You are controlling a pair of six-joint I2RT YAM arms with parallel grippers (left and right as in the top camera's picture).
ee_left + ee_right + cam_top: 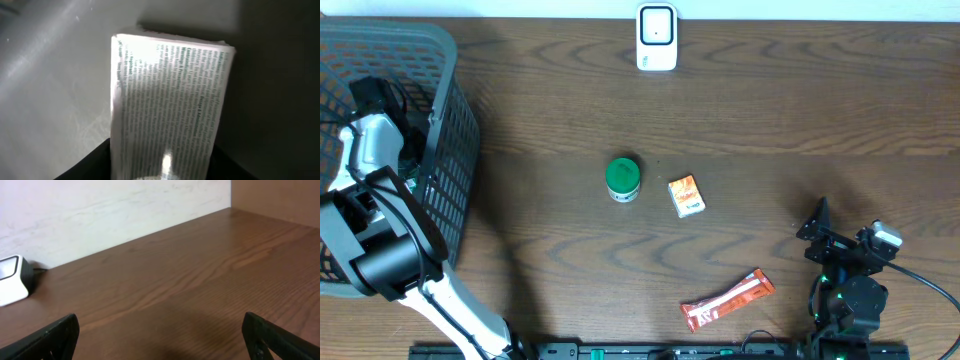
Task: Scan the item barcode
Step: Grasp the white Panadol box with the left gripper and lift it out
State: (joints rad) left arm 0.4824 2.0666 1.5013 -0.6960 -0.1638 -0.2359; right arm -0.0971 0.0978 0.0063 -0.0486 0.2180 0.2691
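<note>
Inside the basket (pixel 455 150) at the table's (pixel 770 120) left end, the left gripper (pixel 160 162) straddles a white box (pixel 170 100) printed with green text. Only the left wrist view shows this; overhead, the arm hides the box. The dark fingers (pixel 87 162) sit against the box's near end on both sides, spread about its width, but I cannot tell whether they press on it.

The right gripper (pixel 162 345) holds nothing, its jaws wide apart over bare wood at the near right. Its camera sees the scanner (pixel 10 280) from the side, against the wall; overhead the scanner stands at the middle of the far edge.

A green jar (pixel 622 178) and an orange carton (pixel 686 195) sit mid-table, just apart. A bar (pixel 727 300) lies near the front edge. The basket wall stands between the left gripper and the table. Open wood runs from the jar to the scanner.
</note>
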